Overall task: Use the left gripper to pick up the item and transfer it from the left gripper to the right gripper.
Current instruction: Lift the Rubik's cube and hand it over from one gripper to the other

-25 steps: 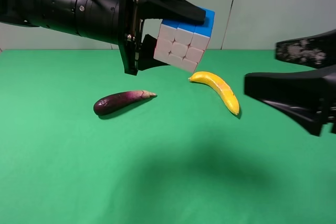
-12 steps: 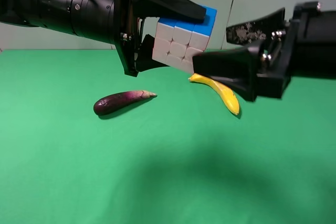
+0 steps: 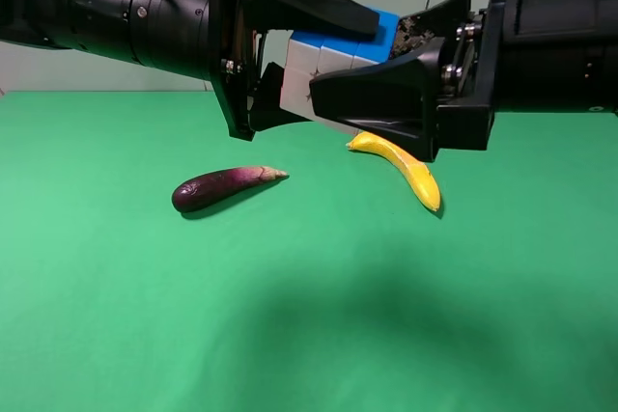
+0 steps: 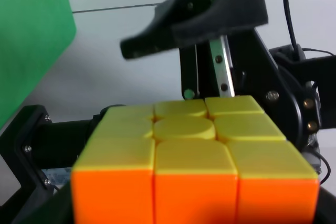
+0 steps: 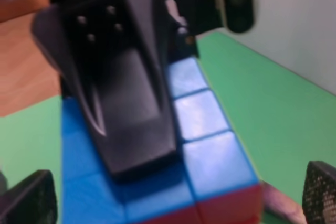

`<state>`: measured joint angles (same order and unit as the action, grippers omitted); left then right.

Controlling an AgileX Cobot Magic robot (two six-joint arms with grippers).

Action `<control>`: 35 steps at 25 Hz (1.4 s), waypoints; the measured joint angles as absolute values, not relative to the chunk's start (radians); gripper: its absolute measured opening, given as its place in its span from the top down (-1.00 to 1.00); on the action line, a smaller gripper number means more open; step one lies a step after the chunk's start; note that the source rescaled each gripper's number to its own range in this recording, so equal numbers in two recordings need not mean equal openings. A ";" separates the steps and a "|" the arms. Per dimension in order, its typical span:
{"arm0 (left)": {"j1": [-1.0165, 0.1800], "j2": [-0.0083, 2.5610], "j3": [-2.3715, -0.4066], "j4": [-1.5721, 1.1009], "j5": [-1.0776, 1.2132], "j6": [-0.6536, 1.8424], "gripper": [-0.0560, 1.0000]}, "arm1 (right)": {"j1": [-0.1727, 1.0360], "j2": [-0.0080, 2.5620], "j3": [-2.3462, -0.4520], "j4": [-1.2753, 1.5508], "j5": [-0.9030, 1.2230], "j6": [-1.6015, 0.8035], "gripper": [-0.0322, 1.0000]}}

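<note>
The puzzle cube (image 3: 294, 74), with white side and blue top, hangs high above the table, gripped in my left gripper (image 3: 328, 65). My right gripper (image 3: 359, 67) has come in from the right and is open, with one jaw in front of the cube and one behind it. In the left wrist view the cube (image 4: 184, 156) shows yellow and orange faces, with a right finger (image 4: 210, 9) beyond it. In the right wrist view the cube's blue face (image 5: 210, 166) lies between my right fingertips (image 5: 31, 198), with a left finger (image 5: 126, 103) pressed on it.
A dark purple eggplant (image 3: 227, 185) and a yellow banana (image 3: 410, 169) lie on the green table (image 3: 290, 335) below the two arms. A pale wall stands behind.
My right gripper has moved left and up from the right edge until its open jaws straddle the cube. The left gripper and the cube have stayed in place.
</note>
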<state>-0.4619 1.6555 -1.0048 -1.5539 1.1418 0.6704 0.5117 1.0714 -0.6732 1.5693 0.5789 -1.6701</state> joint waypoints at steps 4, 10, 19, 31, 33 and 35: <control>-0.462 1.655 -1.005 -1.554 1.144 0.670 0.89 | 0.512 1.083 -0.673 1.634 0.627 -1.738 -1.00; -0.462 1.655 -1.005 -1.554 1.144 0.672 0.89 | 0.512 1.105 -0.676 1.686 0.670 -1.814 -1.00; -0.462 1.655 -1.005 -1.635 1.163 0.735 0.89 | 0.514 1.136 -0.676 1.732 0.680 -1.829 -1.00; -0.462 1.655 -1.005 -1.646 1.166 0.742 0.89 | 0.514 1.141 -0.676 1.742 0.688 -1.887 -1.00; -0.462 1.655 -1.005 -1.646 1.166 0.742 0.89 | 0.514 1.141 -0.676 1.742 0.688 -1.891 -1.00; -0.462 1.655 -1.005 -1.646 1.167 0.742 0.89 | 0.514 1.141 -0.676 1.742 0.684 -1.894 -0.67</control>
<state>-0.4619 1.6555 -1.0048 -1.6455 1.1671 0.7417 0.5143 1.1410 -0.6763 1.7425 0.6841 -1.8938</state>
